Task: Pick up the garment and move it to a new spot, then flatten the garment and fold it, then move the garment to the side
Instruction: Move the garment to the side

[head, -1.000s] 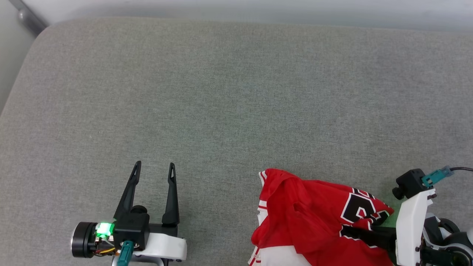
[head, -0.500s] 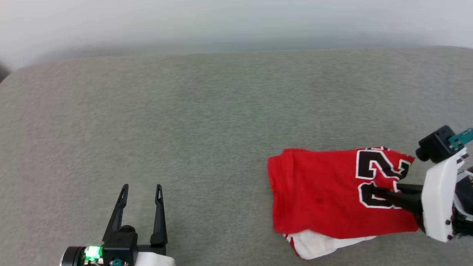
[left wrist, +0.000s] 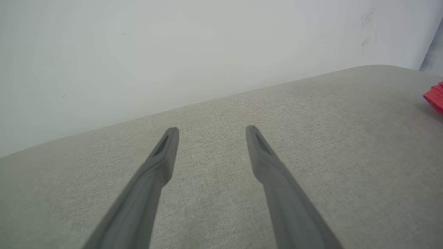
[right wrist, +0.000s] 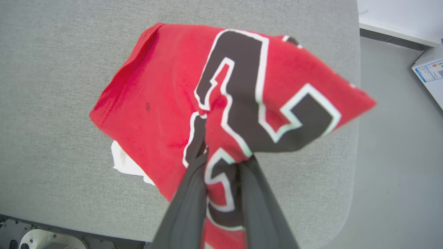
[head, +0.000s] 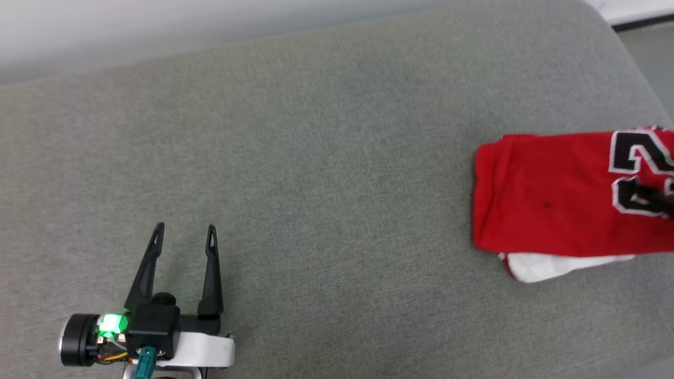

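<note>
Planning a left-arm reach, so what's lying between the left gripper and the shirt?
Nothing. In the head view, only bare grey cushion runs from the open left gripper across to the shirt.

Big grey fabric cushion [head: 316, 158] against a pale wall [left wrist: 173, 52]. Off its right edge: grey floor [right wrist: 398, 155] and a white labelled box [right wrist: 429, 72].

Soft, even light keeps every view bright. The garment [head: 553, 200] throws only a faint, narrow shadow onto the grey cushion [head: 326, 158] along its left edge. In the right wrist view the garment's far right corner is smeared by blur, while its middle stays sharp.
</note>
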Tool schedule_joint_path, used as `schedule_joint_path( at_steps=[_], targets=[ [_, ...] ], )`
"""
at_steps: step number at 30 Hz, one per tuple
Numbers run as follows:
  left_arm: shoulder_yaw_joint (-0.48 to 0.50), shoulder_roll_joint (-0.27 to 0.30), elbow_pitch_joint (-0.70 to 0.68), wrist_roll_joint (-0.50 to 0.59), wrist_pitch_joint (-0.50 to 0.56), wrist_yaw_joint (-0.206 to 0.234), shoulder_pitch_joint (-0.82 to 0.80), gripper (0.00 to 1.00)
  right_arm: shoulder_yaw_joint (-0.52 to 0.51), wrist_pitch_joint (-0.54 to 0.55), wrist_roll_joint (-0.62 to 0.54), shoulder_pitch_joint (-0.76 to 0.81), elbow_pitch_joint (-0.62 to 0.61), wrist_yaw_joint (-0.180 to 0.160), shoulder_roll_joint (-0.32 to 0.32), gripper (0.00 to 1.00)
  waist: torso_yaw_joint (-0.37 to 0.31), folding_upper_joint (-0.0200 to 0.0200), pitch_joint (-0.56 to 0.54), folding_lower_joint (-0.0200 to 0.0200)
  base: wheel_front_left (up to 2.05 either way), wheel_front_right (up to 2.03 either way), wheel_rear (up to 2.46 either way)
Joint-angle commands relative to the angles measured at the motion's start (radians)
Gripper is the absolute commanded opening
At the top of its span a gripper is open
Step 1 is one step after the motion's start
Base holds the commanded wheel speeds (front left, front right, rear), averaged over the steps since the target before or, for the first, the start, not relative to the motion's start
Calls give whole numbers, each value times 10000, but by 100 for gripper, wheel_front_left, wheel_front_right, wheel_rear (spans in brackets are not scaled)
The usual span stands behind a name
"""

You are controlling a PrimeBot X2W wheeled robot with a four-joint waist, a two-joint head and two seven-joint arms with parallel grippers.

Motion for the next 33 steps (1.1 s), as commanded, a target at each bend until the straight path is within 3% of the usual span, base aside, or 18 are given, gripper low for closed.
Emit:
schedule_joint_path(
  at_steps=[1,8,20,27,28,29,30,33],
  targets=[
    [44,103,-121,63,-21,-43,-203,100,-154,-154,-133,-256,308,-8,45,0,-254,0,735,0,0,0,0],
    [123,414,-567,106,-21,33,-685,100,-573,-762,-1635,-1126,1999,-10,-257,0,11,0,1837,0,0,0,0],
    [142,710,-1439,96,-21,206,-1161,100,-1908,-1575,-3365,-2326,4522,-10,151,0,266,0,3148,0,0,0,0],
    [215,816,-1524,22,-20,312,-1230,100,-2418,-2326,-4179,-2742,5683,-10,575,0,357,0,3326,0,0,0,0],
    [208,798,-1501,8,-20,337,-1246,100,-2438,-2490,-4400,-2787,5813,-10,628,5,371,0,3274,0,0,0,0],
    [188,769,-1475,1,-20,361,-1253,100,-2431,-2600,-4551,-2807,5995,-10,742,45,398,0,3188,0,0,0,0],
    [162,730,-1445,-23,-21,372,-1258,100,-2502,-2743,-4654,-2850,6180,-10,864,100,428,0,3076,0,0,0,0],
    [55,586,-1306,-105,-21,412,-1180,100,-2518,-3056,-5138,-2847,6606,-10,986,100,586,0,2541,0,0,0,0]
  ],
)
